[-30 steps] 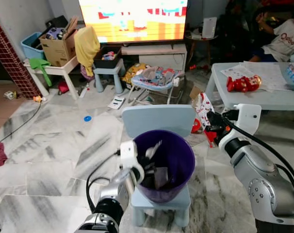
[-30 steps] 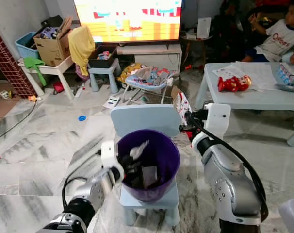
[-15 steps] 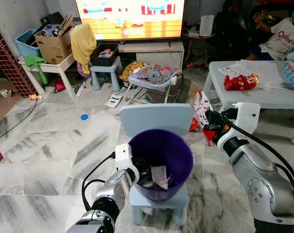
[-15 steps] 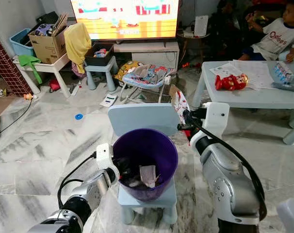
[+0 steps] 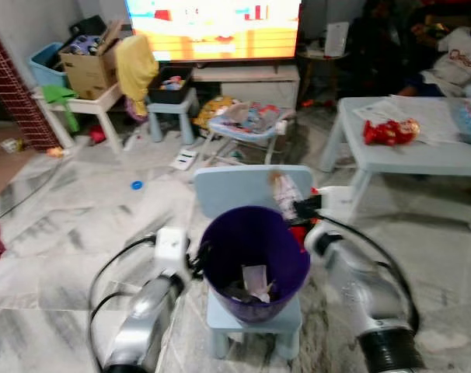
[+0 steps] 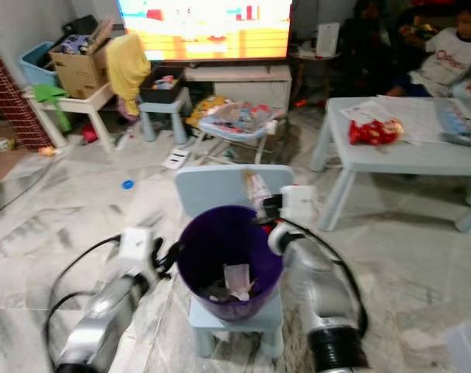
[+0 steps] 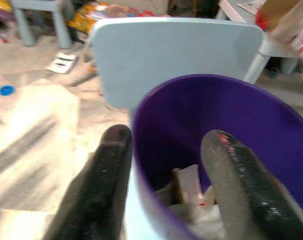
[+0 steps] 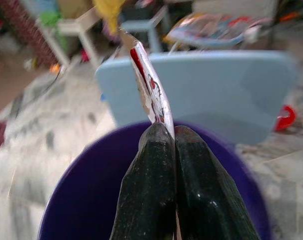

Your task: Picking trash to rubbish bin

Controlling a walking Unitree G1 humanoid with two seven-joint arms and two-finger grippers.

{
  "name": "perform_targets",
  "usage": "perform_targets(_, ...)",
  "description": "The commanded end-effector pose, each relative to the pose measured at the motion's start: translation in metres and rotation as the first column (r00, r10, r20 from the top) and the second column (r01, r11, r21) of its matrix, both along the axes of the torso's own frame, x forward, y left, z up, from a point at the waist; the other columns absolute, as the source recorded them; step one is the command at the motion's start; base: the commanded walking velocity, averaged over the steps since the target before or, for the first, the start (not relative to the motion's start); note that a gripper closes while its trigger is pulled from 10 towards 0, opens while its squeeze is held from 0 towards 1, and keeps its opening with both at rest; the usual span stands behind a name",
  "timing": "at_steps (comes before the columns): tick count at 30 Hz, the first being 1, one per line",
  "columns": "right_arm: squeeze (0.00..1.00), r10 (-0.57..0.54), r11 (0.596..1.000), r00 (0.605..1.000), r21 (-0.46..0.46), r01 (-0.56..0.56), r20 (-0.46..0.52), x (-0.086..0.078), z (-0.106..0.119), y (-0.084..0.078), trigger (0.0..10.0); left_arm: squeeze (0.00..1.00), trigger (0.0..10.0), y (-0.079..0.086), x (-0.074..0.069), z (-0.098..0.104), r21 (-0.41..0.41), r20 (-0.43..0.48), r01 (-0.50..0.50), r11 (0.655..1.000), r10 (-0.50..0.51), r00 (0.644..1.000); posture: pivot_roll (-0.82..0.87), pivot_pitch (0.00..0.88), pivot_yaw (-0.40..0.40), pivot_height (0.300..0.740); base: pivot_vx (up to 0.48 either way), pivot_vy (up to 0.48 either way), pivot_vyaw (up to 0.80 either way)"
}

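1. Change: half a second back the right gripper (image 5: 291, 208) held its wrapper (image 5: 283, 192) out to the right of the bin, near the grey table. It has now swung inward, and the wrapper hangs over the back rim of the purple bin (image 5: 220, 260), centre of the frame.
2. Right gripper state: clenched on the wrapper. The right wrist view shows both fingers (image 8: 156, 180) pressed flat together with the thin red-and-white wrapper pinched between their tips, standing up above the bin's mouth.
3. Change, left side: the left gripper (image 5: 190, 260) was reaching into the bin. It now sits outside, at the bin's left rim, empty, fingers (image 7: 99, 185) spread, one either side of the wall.
4. The paper scrap (image 5: 255, 281) it carried a second ago lies at the bottom of the bin with other litter.
5. Meaning: one piece delivered; the second is positioned for release. Judgement: letting go here should drop it in, though it hangs close to the rim.
6. Surface: the bin stands on a small pale-blue chair (image 5: 243, 186), on a grey-veined marble floor (image 5: 72, 233).
7. Room: lit television (image 5: 212, 27) at top centre; cardboard box (image 5: 92, 66) upper left; bouncer seat (image 5: 247, 124) behind the chair; a seated person (image 5: 453, 62) upper right beside the grey table (image 5: 422, 155).
8. Eye views are motion-blurred.
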State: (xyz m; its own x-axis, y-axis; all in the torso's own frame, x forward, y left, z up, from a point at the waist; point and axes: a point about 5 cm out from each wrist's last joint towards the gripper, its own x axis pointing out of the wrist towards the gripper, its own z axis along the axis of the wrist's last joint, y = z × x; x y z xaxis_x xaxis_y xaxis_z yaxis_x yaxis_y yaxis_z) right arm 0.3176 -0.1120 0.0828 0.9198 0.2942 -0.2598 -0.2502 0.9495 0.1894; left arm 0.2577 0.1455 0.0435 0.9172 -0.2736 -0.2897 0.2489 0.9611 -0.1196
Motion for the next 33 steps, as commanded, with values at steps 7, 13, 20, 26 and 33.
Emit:
perform_targets(7, 0.00, 0.042, 0.999, 0.995, -0.029, -0.044, -0.087, 0.006, -0.025, 0.018, 0.0, 1.00, 10.0, 0.016, -0.026, 0.008, 0.004, 0.001, 0.006, 1.000, -0.006, 1.000, 0.14, 0.000, 0.005, 0.740, 0.000, 0.000, 0.00)
perform_targets(13, 1.00, 0.099, 0.989, 0.978, -0.088, -0.117, -0.186, -0.002, -0.050, 0.026, 10.0, 1.00, 10.0, 0.021, -0.038, 0.012, 0.039, -0.027, 0.012, 0.999, -0.011, 1.000, 0.16, 0.000, 0.013, 0.740, 0.000, 0.000, 0.00)
perform_targets(20, 1.00, 0.102, 0.991, 0.980, -0.072, -0.115, -0.169, -0.001, -0.051, 0.028, 10.0, 1.00, 10.0, 0.017, -0.038, 0.015, 0.040, -0.044, 0.064, 0.997, -0.062, 0.997, 0.15, 0.000, 0.023, 0.740, 0.000, 0.000, 0.00)
perform_targets(26, 1.00, 0.091, 0.993, 0.988, -0.059, -0.098, -0.122, 0.006, -0.045, 0.030, 10.0, 1.00, 10.0, 0.010, -0.027, 0.022, 0.022, -0.039, 0.114, 0.993, -0.113, 0.993, 0.14, 0.000, 0.024, 0.740, 0.000, 0.000, 0.00)
perform_targets(33, 1.00, 0.011, 0.999, 0.984, -0.032, -0.006, 0.177, 0.028, 0.006, 0.014, 10.0, 1.00, 10.0, 0.009, -0.001, 0.052, 0.085, 0.136, 0.012, 0.996, -0.023, 0.990, 0.10, 0.000, 0.029, 0.740, 0.000, 0.000, 0.00)
